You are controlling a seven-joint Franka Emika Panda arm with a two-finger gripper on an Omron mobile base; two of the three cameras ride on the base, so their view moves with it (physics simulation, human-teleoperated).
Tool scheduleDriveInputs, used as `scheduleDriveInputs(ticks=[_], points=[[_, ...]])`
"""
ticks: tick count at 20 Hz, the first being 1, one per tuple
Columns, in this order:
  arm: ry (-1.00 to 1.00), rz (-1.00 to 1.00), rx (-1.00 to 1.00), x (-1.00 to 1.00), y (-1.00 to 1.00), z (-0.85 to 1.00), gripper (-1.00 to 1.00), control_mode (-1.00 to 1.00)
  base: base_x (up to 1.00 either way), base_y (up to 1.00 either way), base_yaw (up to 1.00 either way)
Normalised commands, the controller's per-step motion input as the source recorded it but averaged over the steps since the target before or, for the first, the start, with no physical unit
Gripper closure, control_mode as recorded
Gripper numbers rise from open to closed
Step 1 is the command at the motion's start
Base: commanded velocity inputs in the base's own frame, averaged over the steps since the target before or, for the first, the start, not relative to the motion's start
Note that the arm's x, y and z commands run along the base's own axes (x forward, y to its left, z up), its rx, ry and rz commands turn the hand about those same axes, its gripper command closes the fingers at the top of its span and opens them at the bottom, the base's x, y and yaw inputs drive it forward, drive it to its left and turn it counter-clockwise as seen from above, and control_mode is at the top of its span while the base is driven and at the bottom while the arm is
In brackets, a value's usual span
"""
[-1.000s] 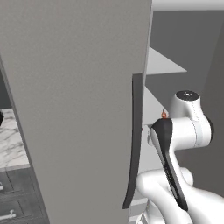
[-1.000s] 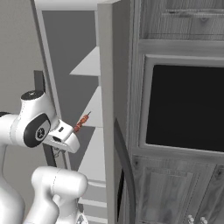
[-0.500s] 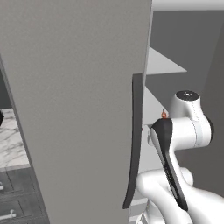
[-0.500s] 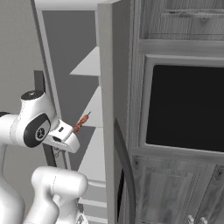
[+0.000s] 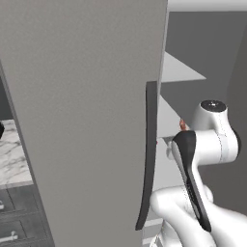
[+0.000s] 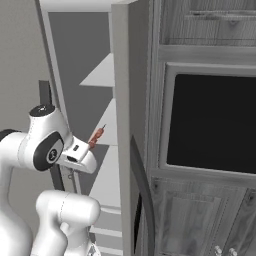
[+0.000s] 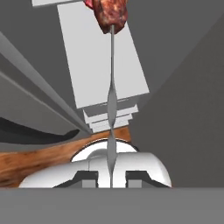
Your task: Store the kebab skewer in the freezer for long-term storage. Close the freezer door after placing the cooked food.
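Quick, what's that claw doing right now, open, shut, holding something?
Gripper: shut on the kebab skewer, chunks pointing away toward the freezer's white shelves.

Matt grey freezer door (image 5: pixel 82 111), silvery metal kebab skewer (image 7: pixel 111 94)

The arm (image 5: pixel 212 144) is glossy white with rounded segments, 1 dark grey cap on top of a joint, and long black inlays along the links.

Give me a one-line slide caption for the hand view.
Gripper shut on the kebab skewer, meat end pointing toward the white freezer shelves.
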Motion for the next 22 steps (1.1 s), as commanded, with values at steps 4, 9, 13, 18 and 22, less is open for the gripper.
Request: scheduleDriveInputs(ticks=[4,9,13,18,22], points=[[-0.04,0.16,0.04,0.38,-0.36,0.00,1.00,-1.00,0.00,0.00,0.00],[-0.01,0.14,0.02,0.45,-0.19,-0.07,1.00,-1.00,0.00,0.00,0.00],[-0.02,0.08,0.00,0.38,0.00,-0.26,1.00,-1.00,0.00,0.00,0.00],[0.00,0.04,0.00,0.55,-0.07,-0.18,1.00,-1.00,0.00,0.00,0.00],[0.00,0.01,0.00,0.52,-0.16,-0.06,1.00,-1.00,0.00,0.00,0.00]])
